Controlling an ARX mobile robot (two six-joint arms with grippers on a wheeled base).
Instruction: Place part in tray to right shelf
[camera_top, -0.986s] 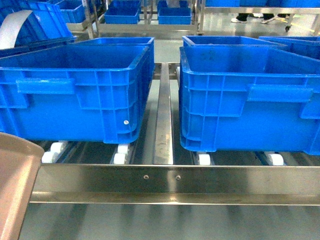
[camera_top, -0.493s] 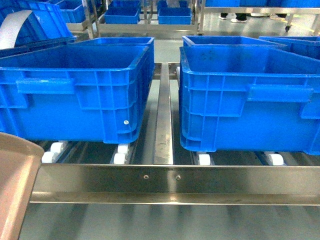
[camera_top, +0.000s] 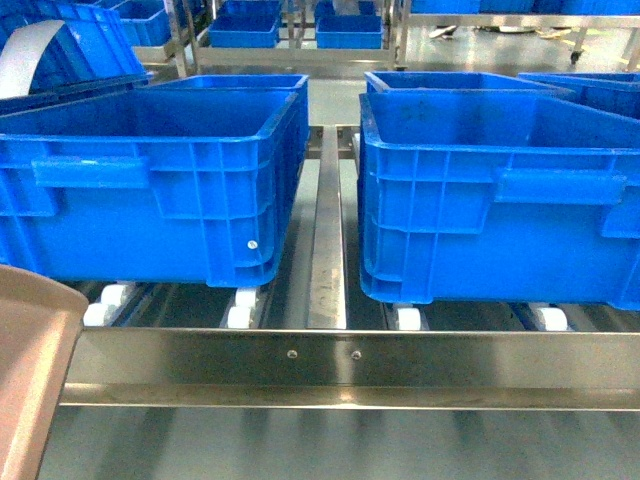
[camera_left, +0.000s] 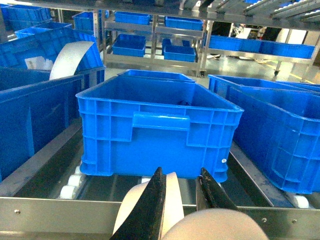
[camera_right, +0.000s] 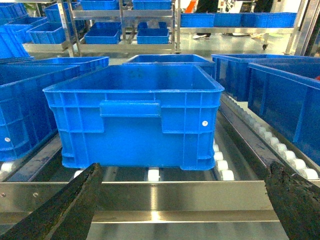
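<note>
The cream part (camera_top: 28, 365) shows only as a corner at the lower left of the head view, held in front of the steel rack. In the left wrist view my left gripper (camera_left: 181, 172) is shut on the part, a cream strip running between the black fingers (camera_left: 152, 210). The part's rounded cream body (camera_left: 215, 227) shows at the bottom edge. My right gripper (camera_right: 183, 167) stands wide open with nothing between its fingers (camera_right: 60, 210), facing the right shelf's front rail (camera_right: 160, 195). The part is in view.
Two large blue crates (camera_top: 150, 180) (camera_top: 500, 190) stand on the shelf's white rollers (camera_top: 243, 305), with a metal divider strip (camera_top: 327, 240) between them. More blue crates and racks stand behind. The flat steel rail (camera_top: 350, 360) runs across the front.
</note>
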